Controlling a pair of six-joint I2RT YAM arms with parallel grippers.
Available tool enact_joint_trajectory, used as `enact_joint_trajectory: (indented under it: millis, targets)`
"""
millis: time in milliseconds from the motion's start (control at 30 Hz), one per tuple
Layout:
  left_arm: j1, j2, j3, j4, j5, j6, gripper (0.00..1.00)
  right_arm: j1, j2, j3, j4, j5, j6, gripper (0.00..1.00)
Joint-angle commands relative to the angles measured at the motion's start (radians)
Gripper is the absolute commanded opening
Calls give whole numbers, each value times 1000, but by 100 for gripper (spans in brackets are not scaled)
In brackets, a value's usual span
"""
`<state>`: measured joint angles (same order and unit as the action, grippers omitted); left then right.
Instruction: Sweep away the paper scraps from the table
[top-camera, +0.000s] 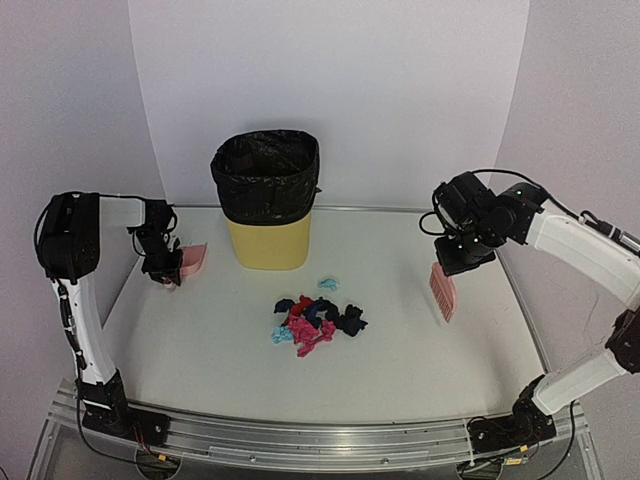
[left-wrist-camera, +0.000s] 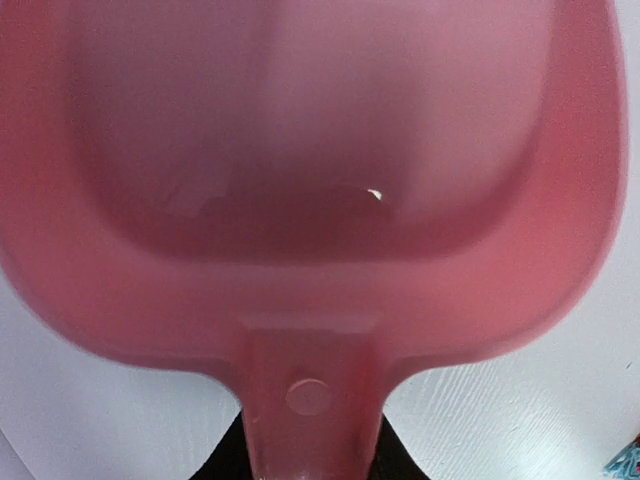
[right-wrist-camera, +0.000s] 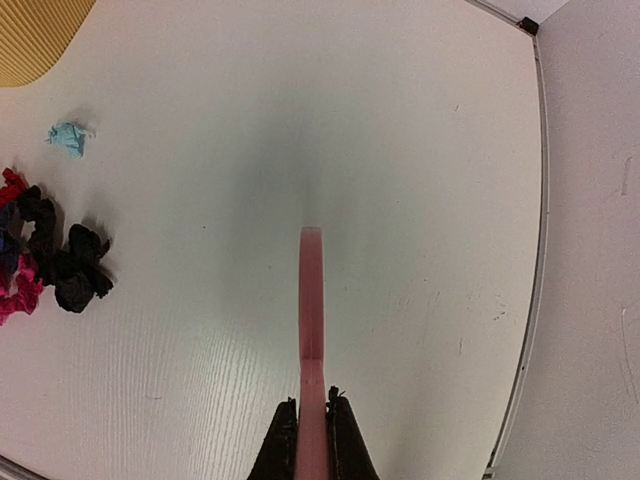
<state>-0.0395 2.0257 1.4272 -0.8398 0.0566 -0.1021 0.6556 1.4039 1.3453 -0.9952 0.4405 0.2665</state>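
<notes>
The paper scraps (top-camera: 315, 322) lie in a loose pile of pink, red, navy and black wads at the middle of the table (top-camera: 420, 350). One light blue wad (top-camera: 328, 284) sits a little behind the pile. At the far left, my left gripper (top-camera: 168, 272) is shut on the handle of the pink dustpan (top-camera: 193, 260). In the left wrist view the dustpan (left-wrist-camera: 310, 180) fills the frame, its handle pinched in the left gripper (left-wrist-camera: 310, 450). My right gripper (top-camera: 447, 262) is shut on the pink brush (top-camera: 442, 290), right of the pile. The right gripper (right-wrist-camera: 311, 405) shows the brush (right-wrist-camera: 311, 320) edge-on, with black scraps (right-wrist-camera: 75, 270) far left.
A yellow bin (top-camera: 266, 200) lined with a black bag stands at the back, behind the pile. A metal rail (top-camera: 330, 440) runs along the table's front edge. White walls close in the back and both sides.
</notes>
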Motion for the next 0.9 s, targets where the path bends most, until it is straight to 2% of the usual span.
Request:
enact_joint_trajectory:
  millis: [0,67,200,400,533,700,867]
  targets:
    - [-1,13,50,-39,-42,-19,19,-3,-37,0,11,-12,6,0]
    - [-6,7,60,-55,-69,-34,10,-4,-37,1,12,-19,4,0]
    - [-30,-54,67,-82,-129,-81,1,-3,-37,3,12,-27,-3,0]
    - [-45,-270,-22,-127,-135,-231,0,-3,-48,-9,12,-54,-18,0]
    - [-114,-429,-128,-177,-168,-316,0,-3,-46,-16,11,-80,-29,0]
    - [-184,-611,-261,-258,-144,-407,0,-4,-26,-16,11,-134,-42,0]
    - [-205,-785,-373,-346,-55,-423,0,-3,-15,-12,12,-180,-59,0]
